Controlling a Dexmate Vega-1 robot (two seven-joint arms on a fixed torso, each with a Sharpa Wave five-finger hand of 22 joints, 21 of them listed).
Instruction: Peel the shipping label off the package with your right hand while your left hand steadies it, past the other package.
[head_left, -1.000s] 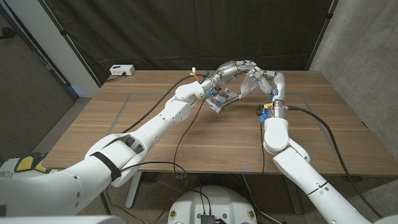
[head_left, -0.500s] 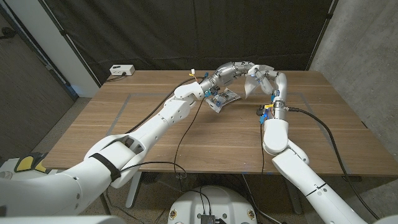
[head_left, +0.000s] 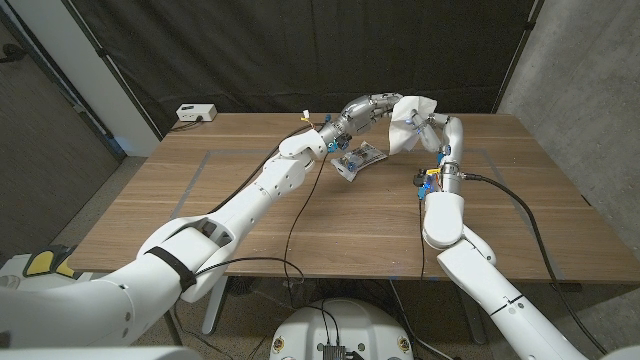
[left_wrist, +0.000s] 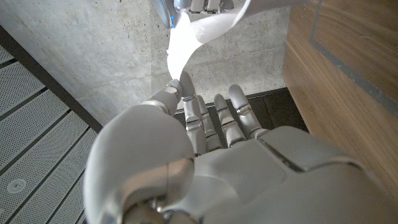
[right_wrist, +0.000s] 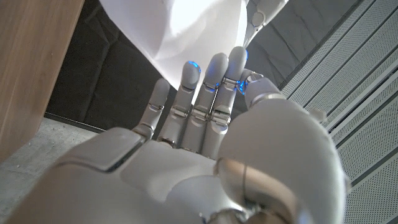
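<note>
Both hands meet above the far middle of the surface (head_left: 250, 230). The white package (head_left: 408, 122), a soft mailer judged light, limp and easily creased, hangs in the air between them. The right hand (head_left: 432, 128) grips its right side; the left hand (head_left: 368, 108) pinches its left edge with curled fingers (left_wrist: 186, 99). A grip at a label corner would suit peeling, with the opposite edge held taut. The other package (head_left: 358, 160), a clear printed pouch, lies on the surface just below them. No shipping label, brand or writing is legible at this size.
</note>
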